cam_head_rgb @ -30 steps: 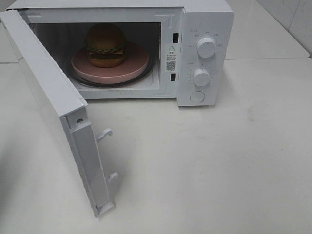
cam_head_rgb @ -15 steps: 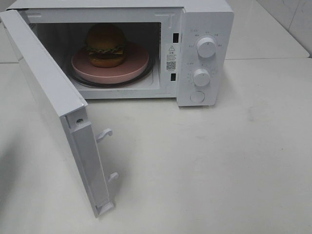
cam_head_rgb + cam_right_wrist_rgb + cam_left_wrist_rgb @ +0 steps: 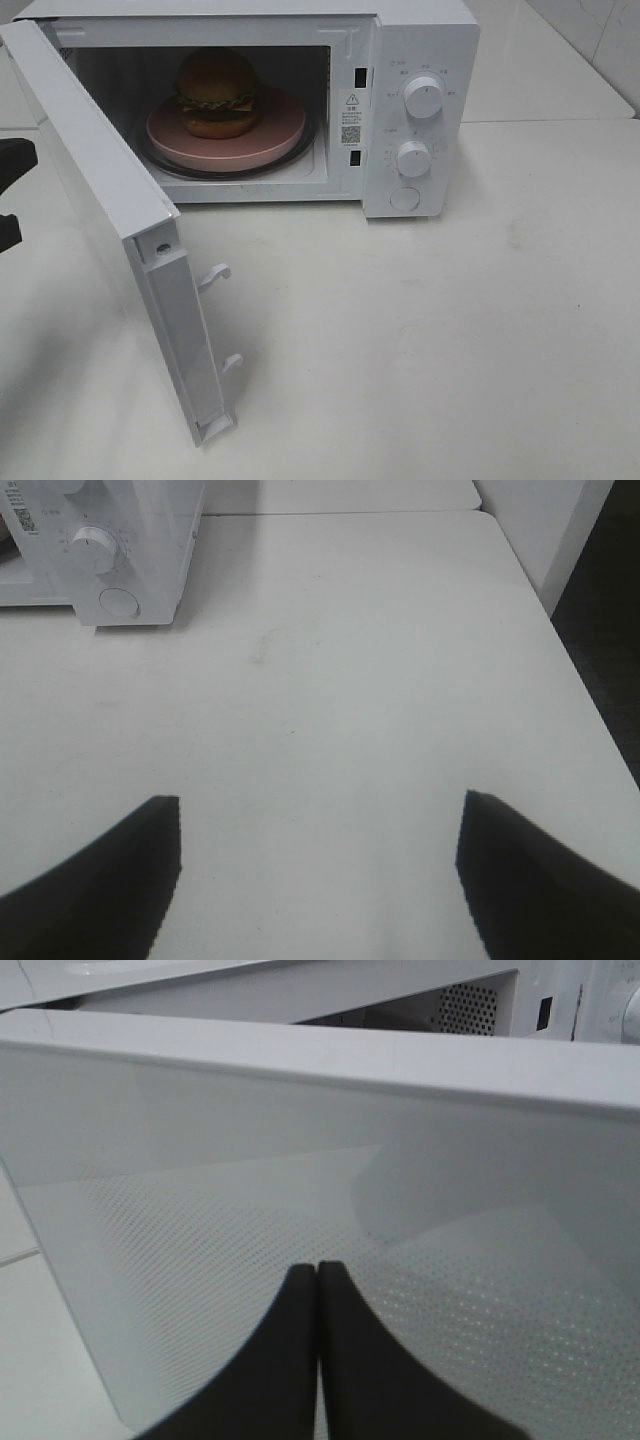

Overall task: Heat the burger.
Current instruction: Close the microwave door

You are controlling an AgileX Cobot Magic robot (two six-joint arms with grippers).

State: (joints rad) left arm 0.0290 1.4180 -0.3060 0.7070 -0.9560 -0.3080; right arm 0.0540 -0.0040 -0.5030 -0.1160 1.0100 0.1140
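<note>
The left gripper (image 3: 318, 1266) is being shown as matte black, with smoothly curved, tapering fingers (image 3: 285, 1370); the right gripper (image 3: 318, 800) is being shown equally black, its tips squared.

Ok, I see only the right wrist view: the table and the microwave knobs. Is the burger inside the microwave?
Observer: Yes, the burger sits on the pink plate inside the microwave.
Operator: And the door, is it closed?
Observer: No, the door stands wide open, swung to the left side.
Operator: Where is the left gripper?
Observer: The left gripper is shut and faces the door's outer side; whether it touches, I cannot tell.
</note>
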